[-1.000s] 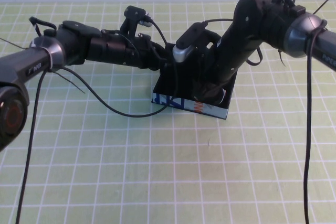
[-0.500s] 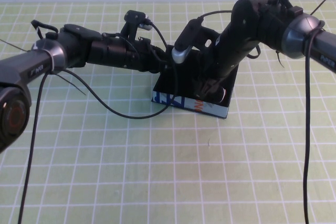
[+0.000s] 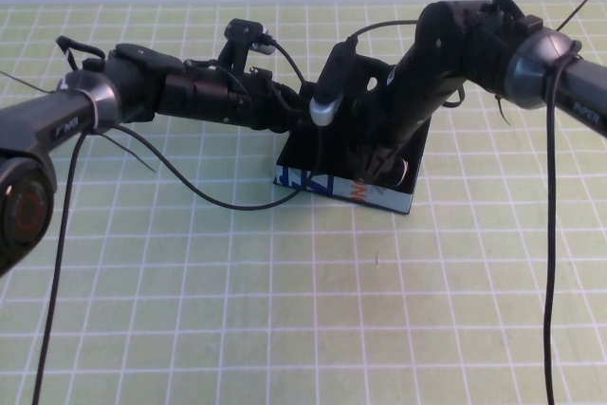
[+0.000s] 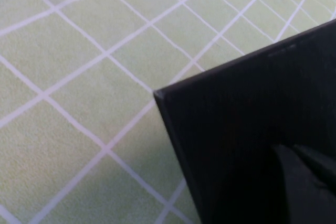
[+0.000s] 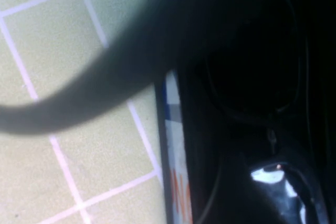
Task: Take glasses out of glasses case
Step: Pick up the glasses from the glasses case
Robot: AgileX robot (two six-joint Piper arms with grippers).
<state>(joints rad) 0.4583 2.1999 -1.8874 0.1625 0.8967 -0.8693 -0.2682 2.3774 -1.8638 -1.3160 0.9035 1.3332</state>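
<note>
The glasses case (image 3: pixel 334 189) is a black box on the green checked mat, with its printed blue, white and orange front side facing me. My left gripper (image 3: pixel 296 113) reaches in from the left to the case's back left corner and is shut on the black lid (image 4: pixel 247 124). One finger (image 4: pixel 307 187) lies against the lid. My right gripper (image 3: pixel 377 166) reaches down into the open case from the right. The black glasses (image 5: pixel 252 72) lie inside the case, with a dark lens under the gripper. A rim of the glasses (image 3: pixel 403 174) shows beside it.
The green mat (image 3: pixel 285 310) with its white grid lies all around the case. Black cables (image 3: pixel 218 198) hang from both arms, one looping onto the mat left of the case. A pale wall runs along the far edge.
My right arm's wrist has moved slightly to the left over the case, with the gripper still inside it. The left arm has shifted slightly. The case has not moved.
</note>
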